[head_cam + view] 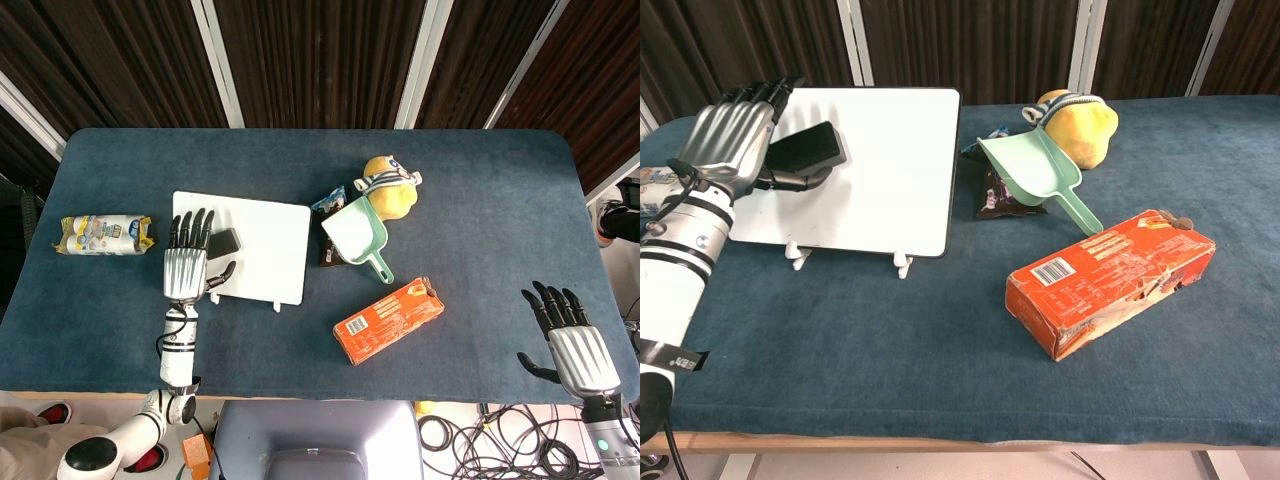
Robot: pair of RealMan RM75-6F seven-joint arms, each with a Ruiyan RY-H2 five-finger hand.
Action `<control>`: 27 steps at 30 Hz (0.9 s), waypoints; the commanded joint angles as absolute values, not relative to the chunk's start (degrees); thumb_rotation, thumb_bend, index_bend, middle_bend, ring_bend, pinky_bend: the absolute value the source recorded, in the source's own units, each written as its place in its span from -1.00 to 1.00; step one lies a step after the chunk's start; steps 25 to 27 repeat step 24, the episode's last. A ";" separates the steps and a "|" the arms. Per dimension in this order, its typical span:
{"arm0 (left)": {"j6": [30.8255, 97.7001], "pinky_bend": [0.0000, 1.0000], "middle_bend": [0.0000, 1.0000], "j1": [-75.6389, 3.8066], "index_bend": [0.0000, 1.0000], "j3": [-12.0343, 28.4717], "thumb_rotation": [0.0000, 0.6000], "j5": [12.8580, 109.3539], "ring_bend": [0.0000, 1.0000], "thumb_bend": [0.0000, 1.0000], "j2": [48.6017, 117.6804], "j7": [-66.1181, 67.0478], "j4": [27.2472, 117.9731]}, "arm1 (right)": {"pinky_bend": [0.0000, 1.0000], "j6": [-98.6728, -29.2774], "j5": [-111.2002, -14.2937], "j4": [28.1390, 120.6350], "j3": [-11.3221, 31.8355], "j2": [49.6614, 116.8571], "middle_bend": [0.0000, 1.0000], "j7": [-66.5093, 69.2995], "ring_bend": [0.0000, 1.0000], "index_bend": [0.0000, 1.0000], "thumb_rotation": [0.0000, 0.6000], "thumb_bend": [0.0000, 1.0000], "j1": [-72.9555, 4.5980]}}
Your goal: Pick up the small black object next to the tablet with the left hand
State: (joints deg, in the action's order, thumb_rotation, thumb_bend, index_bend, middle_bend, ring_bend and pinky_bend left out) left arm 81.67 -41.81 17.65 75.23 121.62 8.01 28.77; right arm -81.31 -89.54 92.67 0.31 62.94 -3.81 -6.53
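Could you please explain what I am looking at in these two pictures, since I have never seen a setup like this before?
This is a two-armed robot with humanlike hands, steered remotely by a person. One picture looks down from its head, the other looks forward from its chest.

The left robot hand reaches over a white tablet propped up on a blue table. Its fingers are straightened, and a small black object sits between thumb and palm; whether it is truly gripped I cannot tell. The right robot hand shows only from above, open and holding nothing.

Also on the table: an orange box, a green scoop, a dark snack packet under it, a yellow plush toy, and a yellow packet at the far left.
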 commanded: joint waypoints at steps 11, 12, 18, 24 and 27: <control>89.37 -1.00 -1.00 -17.35 -1.00 -0.59 0.88 75.36 -1.00 -0.55 77.94 26.77 93.22 | -1.00 -81.24 -90.00 92.98 -0.15 63.32 -1.00 -5.08 -1.00 -1.00 1.00 -0.68 -6.37; 88.73 -1.00 -1.00 -15.13 -1.00 -3.23 0.98 75.22 -1.00 -0.54 72.56 23.19 98.54 | -1.00 -81.33 -90.03 92.98 -0.14 63.39 -1.00 -5.42 -1.00 -1.00 1.00 -0.68 -6.32; 88.65 -1.00 -1.00 -10.05 -1.00 -9.45 1.00 80.13 -1.00 -0.51 64.09 7.89 101.23 | -1.00 -80.96 -89.54 93.10 0.08 63.94 -1.00 -6.87 -1.00 -1.00 1.00 -0.68 -6.47; 91.70 -1.00 -1.00 -7.17 -1.00 -8.97 1.00 84.31 -1.00 -0.51 65.99 6.49 95.51 | -1.00 -79.23 -88.49 93.24 0.39 65.28 -1.00 -10.07 -1.00 -1.00 1.00 -0.68 -7.30; 91.70 -1.00 -1.00 -7.17 -1.00 -8.97 1.00 84.31 -1.00 -0.51 65.99 6.49 95.51 | -1.00 -79.23 -88.49 93.24 0.39 65.28 -1.00 -10.07 -1.00 -1.00 1.00 -0.68 -7.30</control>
